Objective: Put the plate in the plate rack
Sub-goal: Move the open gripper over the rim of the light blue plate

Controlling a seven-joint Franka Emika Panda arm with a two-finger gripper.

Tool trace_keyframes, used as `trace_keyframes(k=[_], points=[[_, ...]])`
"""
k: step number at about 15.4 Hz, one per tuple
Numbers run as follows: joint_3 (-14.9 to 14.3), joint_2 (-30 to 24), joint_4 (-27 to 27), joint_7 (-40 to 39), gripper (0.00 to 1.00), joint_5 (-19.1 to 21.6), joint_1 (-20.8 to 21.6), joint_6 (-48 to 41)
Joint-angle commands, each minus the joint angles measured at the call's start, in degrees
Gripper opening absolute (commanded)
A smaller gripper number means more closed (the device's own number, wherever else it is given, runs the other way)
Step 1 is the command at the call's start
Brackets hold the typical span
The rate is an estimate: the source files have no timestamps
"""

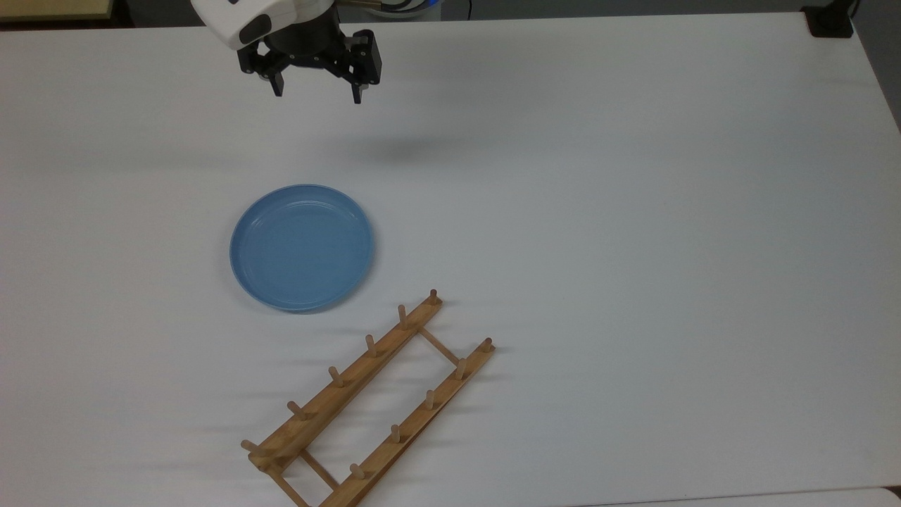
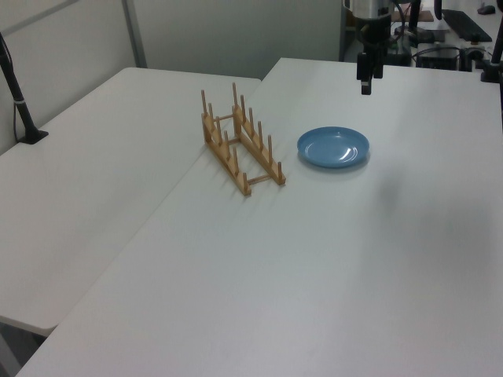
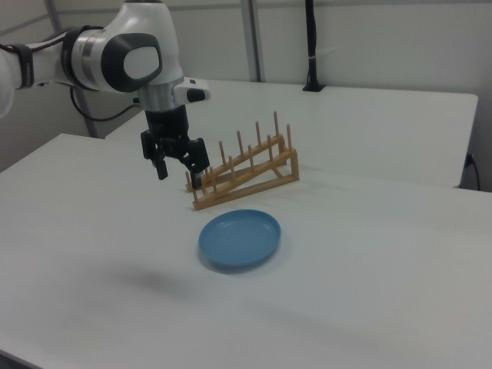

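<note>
Rack (image 1: 369, 401) of light wood at the lower centre of the top view, lying diagonally on the white bench (image 1: 633, 211), two rails joined by thin crossbars, short pegs upright on each. Empty of dishes. Same plate rack (image 2: 240, 143) at centre left of the left view and at the middle (image 3: 246, 169) of the right view, beyond the dish.

Plate (image 1: 302, 247), light blue and round, flat on the bench at centre left of the top view, just up and left of the rack's upper end, not touching it. At centre right (image 2: 333, 147) of the left view; at lower centre (image 3: 240, 239) of the right view.

Gripper (image 1: 318, 94) at the upper left of the top view, hanging above the bench well apart from the plate, pointing down, jaws spread wide, nothing between. At the upper right (image 2: 365, 89) of the left view; at upper left (image 3: 179, 177) of the right view, raised above the bench.
</note>
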Motion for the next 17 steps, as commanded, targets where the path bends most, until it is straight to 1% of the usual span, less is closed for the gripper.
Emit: trace_keyframes(k=[1, 5, 7, 9, 12, 15, 17], points=[[-0.1, 0.3, 1.3, 0.9, 1.00, -1.2, -0.1, -1.4], [-0.2, 1.4, 2.9, 0.2, 1.00, -1.9, -0.9, 0.8], [-0.2, 3.3, 5.6, 0.5, 1.00, -1.8, -1.0, 2.3], [-0.2, 5.7, 7.9, 0.4, 1.00, -1.3, -2.2, 2.9], [-0.2, 8.4, 8.7, 1.0, 1.00, -0.6, -3.9, 6.8], [-0.1, 12.0, 8.7, 1.0, 1.00, 0.6, -4.5, 10.2], [-0.1, 14.2, 8.7, 0.9, 1.00, 3.1, -6.5, 14.0]])
